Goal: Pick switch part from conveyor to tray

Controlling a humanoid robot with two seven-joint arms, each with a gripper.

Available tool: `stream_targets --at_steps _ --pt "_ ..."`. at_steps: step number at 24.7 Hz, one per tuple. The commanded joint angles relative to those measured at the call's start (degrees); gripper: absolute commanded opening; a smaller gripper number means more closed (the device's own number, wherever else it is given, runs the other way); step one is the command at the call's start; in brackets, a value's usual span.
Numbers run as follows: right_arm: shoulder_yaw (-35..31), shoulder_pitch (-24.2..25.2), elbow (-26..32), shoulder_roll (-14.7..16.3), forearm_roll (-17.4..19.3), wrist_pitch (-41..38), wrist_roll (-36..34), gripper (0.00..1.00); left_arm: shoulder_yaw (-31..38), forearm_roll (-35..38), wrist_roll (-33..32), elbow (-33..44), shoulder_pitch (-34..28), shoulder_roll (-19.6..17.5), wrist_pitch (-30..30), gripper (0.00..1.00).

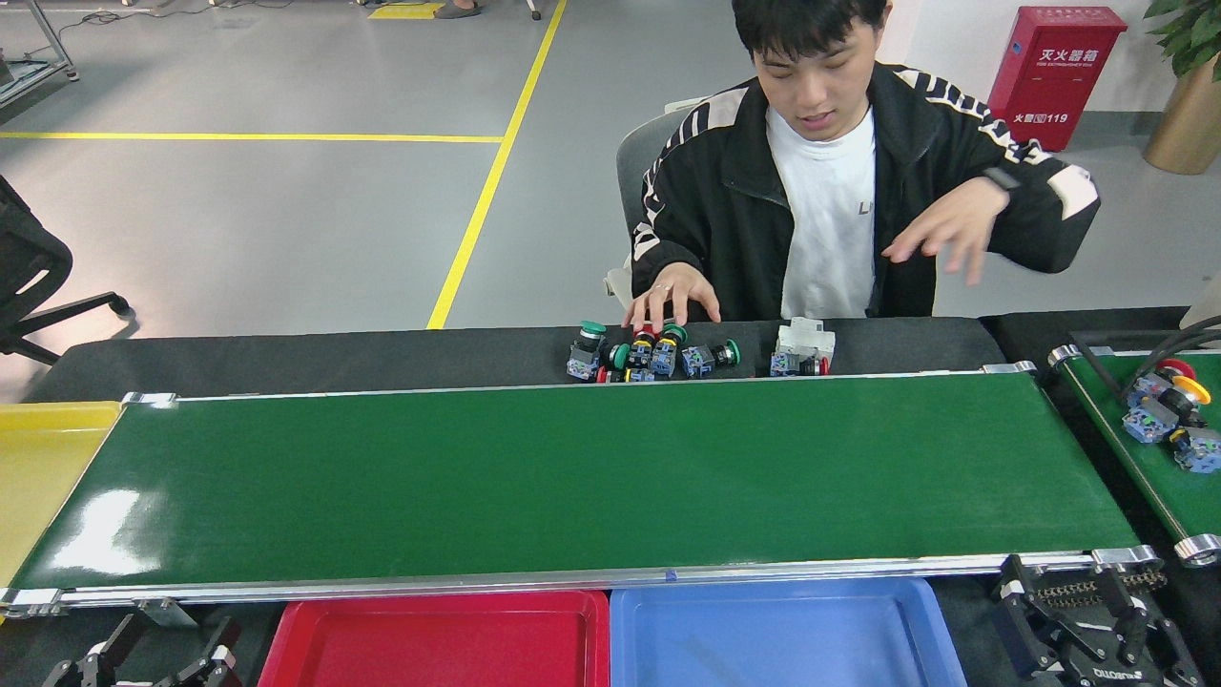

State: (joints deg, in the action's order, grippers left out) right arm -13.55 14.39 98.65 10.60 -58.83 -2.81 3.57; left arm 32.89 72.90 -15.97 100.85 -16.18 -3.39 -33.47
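The conveyor [572, 477] is the wide green belt across the middle, and no switch part lies on it. Several switch parts [653, 355] with green, red and yellow caps sit in a cluster on the black table behind it, with a person's hand [668, 296] over them. A white and blue part [803, 350] stands just right of that cluster. More switch parts [1169, 415] lie on the smaller green belt [1159, 477] at the right. My left gripper [157, 649] is low at the bottom left and my right gripper [1083, 620] at the bottom right, both open and holding nothing.
A red tray [286, 639] and a blue tray [940, 630] sit side by side below the conveyor's near rail, and a yellow tray [38, 468] lies at its left end. The seated person's other hand [940, 234] is raised above the table's right side.
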Motion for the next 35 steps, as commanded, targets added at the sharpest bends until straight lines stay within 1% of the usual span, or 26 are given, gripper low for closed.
stream_targets --at_steps 1,6,8,9,10,12,15,16,19,21,24,27,30,32,35 --pt "-0.3 -0.9 0.6 0.5 -0.1 1.3 0.7 0.98 0.2 -0.3 0.2 0.8 0.3 0.0 0.2 1.00" --pt "-0.3 -0.9 0.5 0.6 -0.1 1.3 0.8 0.98 0.2 -0.1 0.2 0.8 0.0 -0.1 0.3 1.00" --pt "-0.3 -2.1 -1.4 0.6 -0.8 2.0 0.8 0.98 0.1 0.0 0.2 0.8 0.0 0.0 0.3 1.00" --pt "-0.3 -3.5 -2.4 0.5 -1.5 2.5 0.9 0.98 0.1 0.1 0.2 0.8 0.0 0.0 0.3 1.00" --pt "-0.3 -5.9 -3.9 0.1 -3.1 3.8 0.9 0.98 0.0 0.1 0.2 0.8 -0.1 -0.1 0.3 1.00" --pt "0.5 -10.5 -8.0 0.1 -5.5 7.7 1.4 0.98 0.0 0.1 0.2 0.8 -0.1 -0.1 0.3 1.00" --pt "2.6 -15.1 -12.3 0.1 -6.5 9.6 2.9 0.98 -0.5 0.3 0.2 0.8 -0.1 0.0 0.3 1.00" --pt "3.4 -16.0 -13.3 0.0 -6.5 9.6 3.6 0.98 -0.6 0.6 0.2 0.8 -0.2 0.0 0.3 1.00" --pt "5.5 -17.3 -15.9 0.0 -6.5 9.9 4.1 0.97 -1.2 4.4 0.2 0.4 0.3 0.1 0.3 1.00" --pt "8.1 -19.1 -18.1 -0.1 -6.6 10.5 4.1 0.97 -2.0 5.6 -0.1 0.8 0.4 0.3 0.5 1.00" --pt "9.0 -21.9 -20.0 -0.1 -6.6 11.8 4.0 0.97 -2.0 5.5 -0.5 0.7 1.6 0.8 1.0 1.00" --pt "9.0 -22.8 -22.4 -0.1 -6.6 11.9 4.0 0.97 -2.0 5.0 -1.6 0.7 1.9 0.8 0.6 1.00" --pt "9.0 -23.8 -23.3 0.1 -6.5 11.9 4.0 0.97 -2.1 2.7 -1.7 0.6 1.9 0.0 -0.3 1.00" --pt "9.0 -24.2 -24.1 0.0 -6.5 11.9 4.0 0.97 -2.1 2.4 -1.7 0.7 1.9 0.0 -1.5 1.00" --pt "9.0 -26.0 -25.4 0.0 -6.5 12.0 4.0 0.97 -2.0 2.5 -1.7 0.8 1.7 0.6 -1.2 1.00"
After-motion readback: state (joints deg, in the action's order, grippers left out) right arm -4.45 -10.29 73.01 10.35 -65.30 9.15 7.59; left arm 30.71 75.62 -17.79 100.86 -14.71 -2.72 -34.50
